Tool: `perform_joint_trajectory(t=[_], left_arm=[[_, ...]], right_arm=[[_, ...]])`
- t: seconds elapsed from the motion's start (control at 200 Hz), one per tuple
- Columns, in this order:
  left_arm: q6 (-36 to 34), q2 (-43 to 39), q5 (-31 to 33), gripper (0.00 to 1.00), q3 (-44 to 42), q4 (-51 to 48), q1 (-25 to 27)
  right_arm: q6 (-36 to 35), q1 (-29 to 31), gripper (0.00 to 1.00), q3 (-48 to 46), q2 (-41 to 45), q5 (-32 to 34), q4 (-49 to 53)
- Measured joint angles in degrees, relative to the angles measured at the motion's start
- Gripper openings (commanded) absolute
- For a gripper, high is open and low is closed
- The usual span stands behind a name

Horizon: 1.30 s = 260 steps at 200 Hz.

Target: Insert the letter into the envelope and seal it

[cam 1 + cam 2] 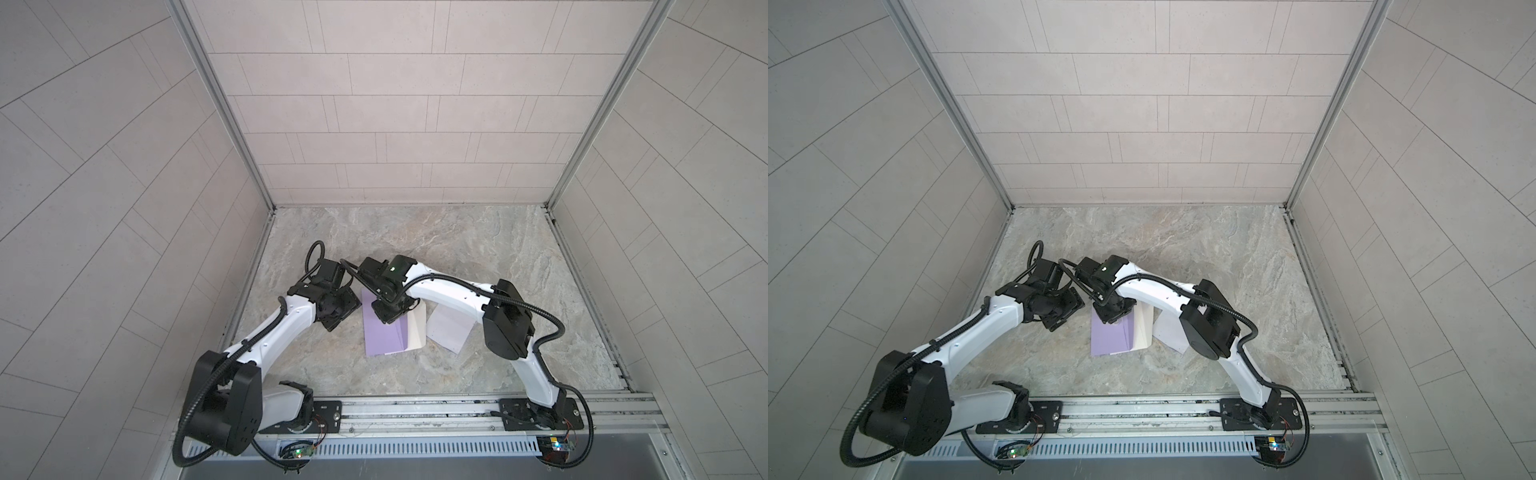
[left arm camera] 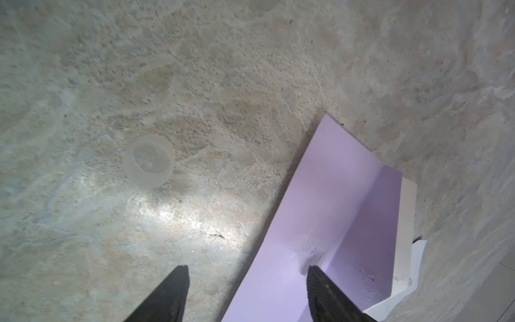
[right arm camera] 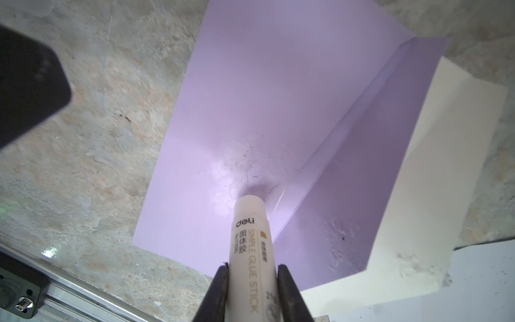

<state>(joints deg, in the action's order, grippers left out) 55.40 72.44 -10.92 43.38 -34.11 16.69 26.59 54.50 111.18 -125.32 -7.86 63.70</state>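
Envelope (image 3: 250, 97) lilac, glue-smeared; right gripper (image 3: 252, 267) clamps glue stick (image 3: 248, 223); left gripper (image 2: 246, 267) fingers apart.

1. Support: a tabletop (image 1: 457, 249) (image 1: 1183, 249) (image 2: 250, 69) (image 3: 97, 111) with a marbled grey-beige stone finish, level, bounded at its near edge by an aluminium rail (image 1: 415, 409) (image 1: 1142, 409)
2. A purple envelope (image 1: 384, 332) (image 1: 1111, 336) (image 2: 334, 195) (image 3: 278, 111) lies flat left of centre; one crease runs along its length and whitish smears mark the face
3. A cream sheet (image 1: 417, 328) (image 1: 1142, 328) (image 2: 407, 209) (image 3: 418, 195) protrudes from under the envelope's right edge
4. A white sheet (image 1: 449, 330) (image 1: 1169, 332) (image 3: 473, 278) lies to the right, one edge under the cream sheet
5. Which sheet is the letter cannot be told
6. A translucent round cap (image 2: 149, 163) sits on bare surface, apart from the envelope, seen in the left wrist view only
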Motion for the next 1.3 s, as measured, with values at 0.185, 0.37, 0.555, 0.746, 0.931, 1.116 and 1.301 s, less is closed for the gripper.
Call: perform_joint_trajectory(t=[0.185,0.37,0.555,0.746,0.931,1.116,1.301], left_arm=[[-1.0,1.8,-2.8,0.72,-2.3,1.4,-0.6],[-4.5,5.8,-7.2,0.72,-2.1,2.9,-0.7],[-8.2,11.2,-11.5,0.71,-1.4,4.7,-0.8],[-11.0,14.4,-15.8,0.63,-0.2,6.8,-0.9],[-12.7,16.9,-19.1,0.39,0.4,9.3,-0.9],[-14.7,18.0,-18.9,0.10,0.3,9.9,-0.8],[-14.6,17.8,-18.5,0.00,0.2,10.6,0.2]], right_arm=[[-0.9,-0.1,0.00,2.6,-3.2,0.0,0.7],[-0.9,0.0,0.00,3.2,-3.5,0.0,0.1],[0.0,-0.1,0.00,0.8,-2.5,-0.2,-3.2],[0.7,-0.2,0.00,-1.8,-1.0,-0.5,-5.8],[1.5,-1.0,0.00,-4.7,0.6,-1.9,-8.8],[2.2,-2.0,0.00,-5.9,1.3,-2.1,-9.6],[2.5,-2.1,0.00,-6.5,1.7,-0.8,-10.1]])
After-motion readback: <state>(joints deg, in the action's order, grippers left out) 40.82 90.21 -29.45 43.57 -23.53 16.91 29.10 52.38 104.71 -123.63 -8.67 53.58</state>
